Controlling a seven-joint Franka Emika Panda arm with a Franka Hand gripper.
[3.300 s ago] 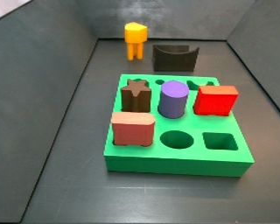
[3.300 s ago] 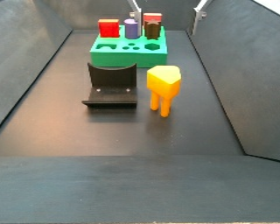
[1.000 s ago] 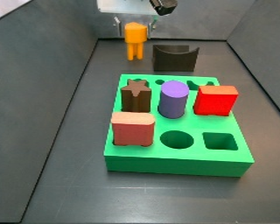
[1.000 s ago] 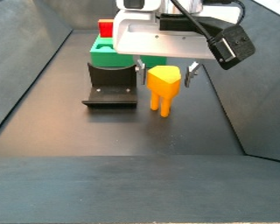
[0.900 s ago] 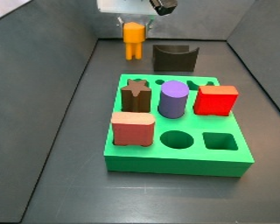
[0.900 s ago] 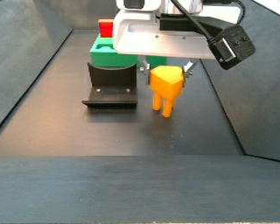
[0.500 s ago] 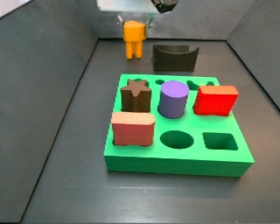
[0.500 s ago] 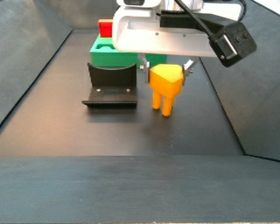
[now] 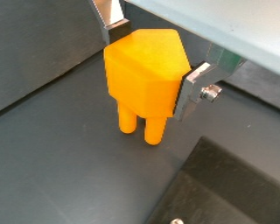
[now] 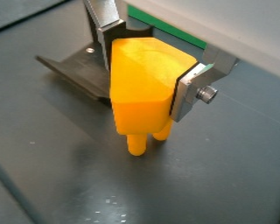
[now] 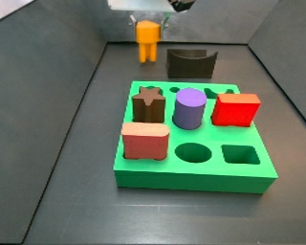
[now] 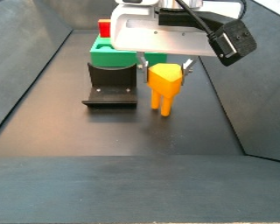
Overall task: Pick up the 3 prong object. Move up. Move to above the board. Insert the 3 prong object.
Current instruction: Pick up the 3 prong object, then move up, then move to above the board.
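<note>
The 3 prong object (image 12: 164, 87) is a bright orange piece with narrow legs, at the far end of the dark floor in a side view (image 11: 146, 40). My gripper (image 12: 164, 68) hangs over it and is shut on its blocky top. In both wrist views the silver fingers (image 9: 192, 91) press on its two sides (image 10: 149, 87). Its legs hang at or just above the floor. The green board (image 11: 182, 172) lies apart from it, with a round and a square hole free at its near end; it also shows in another side view (image 12: 113, 54).
A dark brown U-shaped block (image 11: 191, 63) (image 12: 111, 87) stands between the orange piece and the board, close beside the gripper. On the board sit a purple cylinder (image 11: 187, 107), a red block (image 11: 236, 109), a brown piece (image 11: 148, 101) and a pinkish block (image 11: 145, 142). Grey walls enclose the floor.
The gripper came down over the orange piece and closed on it. In the last second the gripper and the piece have risen slightly.
</note>
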